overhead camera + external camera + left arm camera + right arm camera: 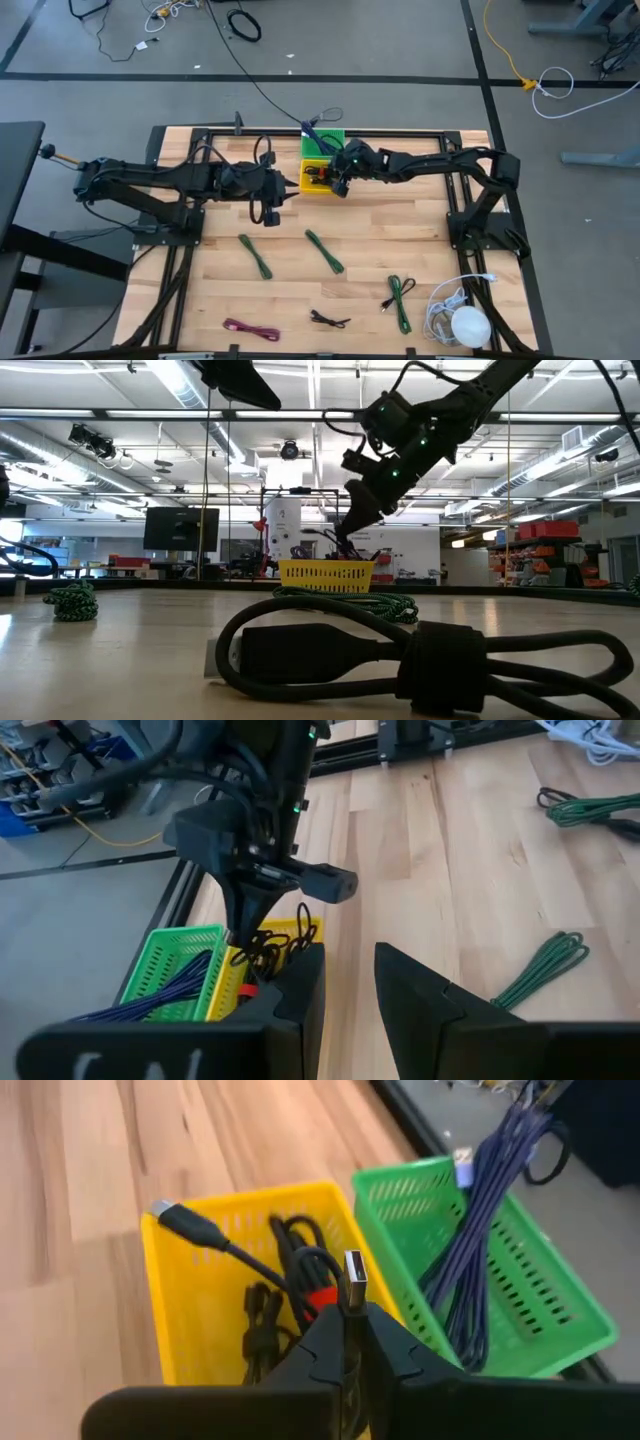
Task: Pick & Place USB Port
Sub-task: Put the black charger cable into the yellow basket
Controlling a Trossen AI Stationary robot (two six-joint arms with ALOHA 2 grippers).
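Observation:
A yellow basket [318,178] stands at the table's far middle, with a green basket [326,141] holding purple cables [490,1230] behind it. My right gripper [352,1315] slants down over the yellow basket [190,1310], shut on a black USB cable [290,1260] with a red band. The cable's other plug [165,1210] leans on the basket's rim. My left gripper [350,980] hovers open and empty just left of the yellow basket [235,975], pointing at my right gripper [245,925]. My right gripper pinches the black USB cable between its two fingers, right behind the silver plug [354,1280], which sticks out past the fingertips. The fingers slant down from the table's right side. The cable's loops [285,940] hang below them into the yellow basket.
Green cable bundles [256,256] [325,251] [400,300] lie on the near half of the table, with a pink cable [250,330], a small black cable [328,320] and a white cable with a round white thing [465,322] near the front edge.

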